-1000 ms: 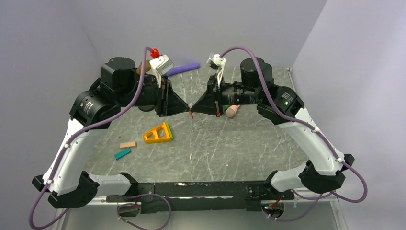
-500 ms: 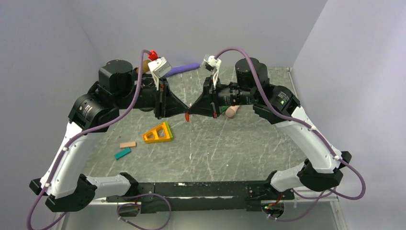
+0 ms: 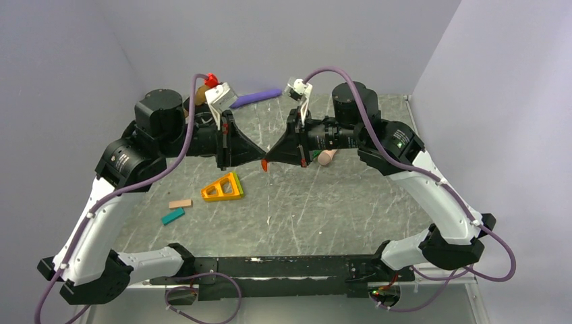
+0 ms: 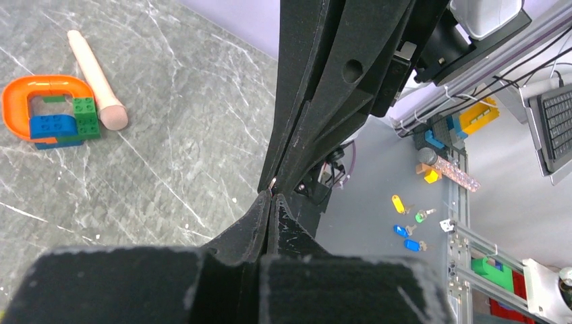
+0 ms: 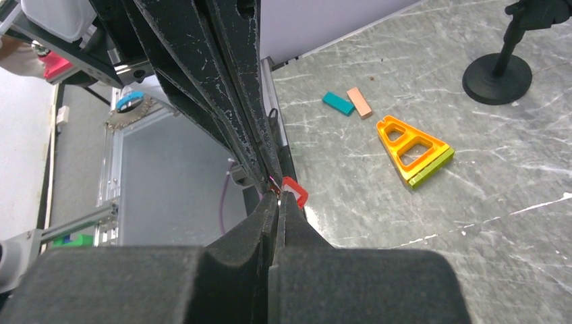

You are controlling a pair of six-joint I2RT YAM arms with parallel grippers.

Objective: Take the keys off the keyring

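My two grippers meet tip to tip in mid-air above the middle of the table. The left gripper (image 3: 260, 160) (image 4: 270, 197) is shut, its fingers pressed together on a thin metal glint, the keyring (image 4: 272, 181). The right gripper (image 3: 266, 160) (image 5: 277, 196) is shut too. The keys, a tiny red piece (image 3: 264, 166) (image 5: 295, 191), hang just under and beside its tips. Most of the ring is hidden between the four fingertips.
A yellow-orange triangle (image 3: 222, 187), a tan block (image 3: 180, 203) and a teal block (image 3: 173, 216) lie on the table front left. A wooden peg (image 3: 328, 157) and an orange loop with blue and green blocks (image 4: 50, 111) lie under the right arm. A purple stick (image 3: 256, 98) lies at the back.
The left gripper has closed at the meeting point. Both arms have shifted a little left, and the red piece has moved with them.
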